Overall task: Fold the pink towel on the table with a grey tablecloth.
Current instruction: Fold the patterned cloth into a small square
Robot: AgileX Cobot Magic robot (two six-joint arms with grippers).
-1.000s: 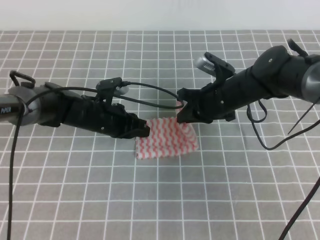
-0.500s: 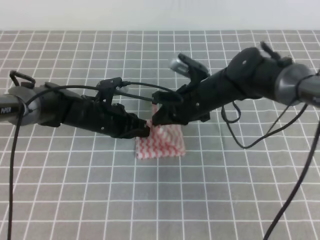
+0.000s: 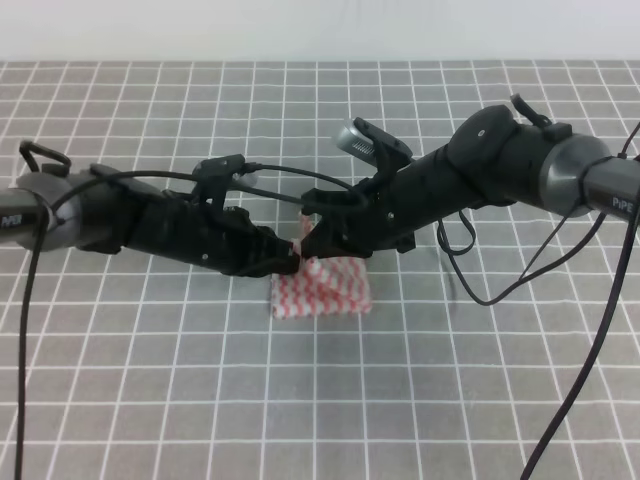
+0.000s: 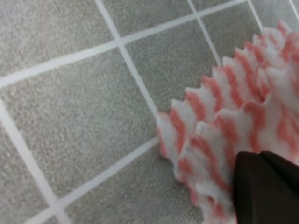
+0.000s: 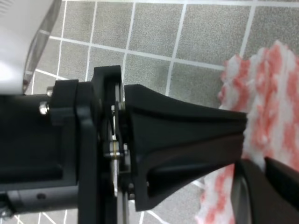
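1. Exterior high view: the pink towel sits near the middle of the table with a grey tablecloth, already doubled up into a small, roughly square bundle with pink and white zigzag stripes.
2. Both my arms come in low from the sides and meet at the towel's far left corner. My left gripper is at the top left edge, my right gripper just beside it, the two nearly touching.
3. Right gripper looks pinched shut on a bit of towel that's lifted off the pile; you can see pink fabric poking up between the two gripper tips.
4. Left gripper: its dark finger is pressed onto the towel, but honestly I can't tell whether it's clamped or just resting on it.
5. Left wrist cam shows the scalloped towel edge lying in layers on the grey cloth, with a dark fingertip on top at the bottom right.
6. Right wrist cam is mostly filled by the other arm's black gripper body, towel on the right, and my own dark fingertip sitting on the fabric at the lower right.
7. Loose black cables hang off the right arm over the table.
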